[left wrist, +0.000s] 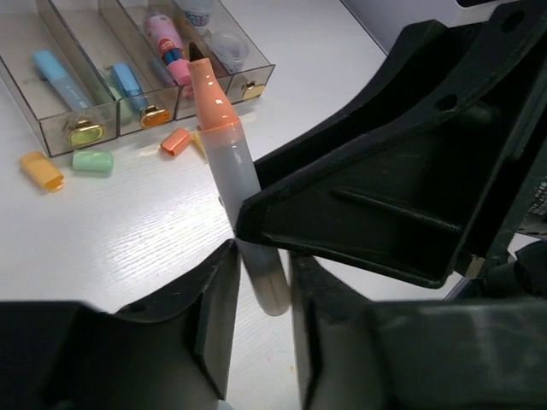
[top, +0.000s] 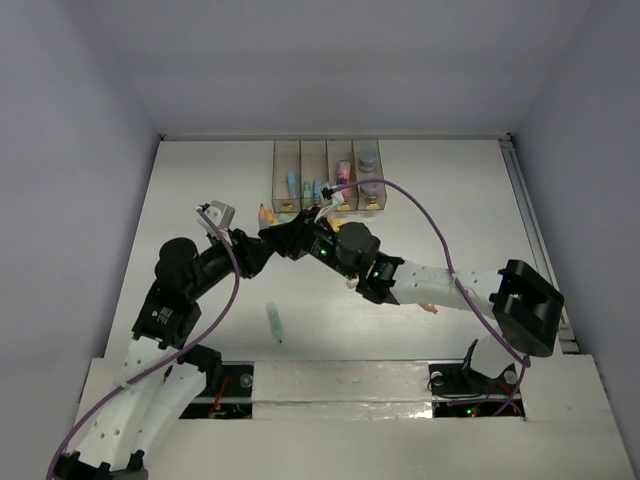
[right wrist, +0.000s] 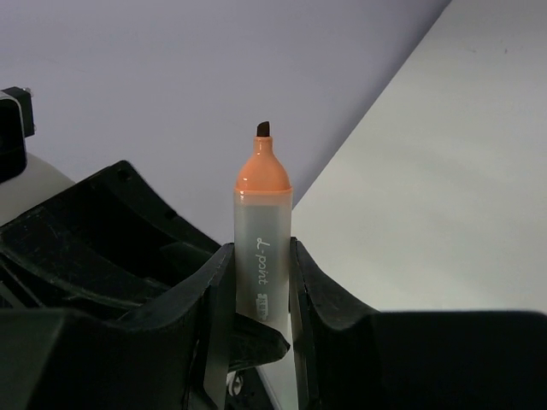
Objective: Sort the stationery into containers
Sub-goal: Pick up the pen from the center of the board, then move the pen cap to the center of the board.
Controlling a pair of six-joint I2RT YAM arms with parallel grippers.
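Note:
An uncapped orange-tipped marker (left wrist: 224,154) with a grey body is held between both grippers. My right gripper (right wrist: 261,256) is shut on its barrel (right wrist: 261,231), tip up. My left gripper (left wrist: 263,260) is closed round its rear end, and both fingers appear to touch it. The two grippers meet just in front of the containers (top: 326,176), a row of four clear bins. In the left wrist view the bins (left wrist: 51,137) hold blue markers (left wrist: 53,68), a pink one (left wrist: 162,38) and grey round pieces. A green marker (top: 274,322) lies on the table nearer the arms.
Loose caps lie in front of the bins: a yellow-orange one (left wrist: 41,169), a green one (left wrist: 92,161) and an orange one (left wrist: 176,141). A small orange piece (top: 431,309) lies under the right forearm. A purple cable (top: 430,225) arcs over the right arm.

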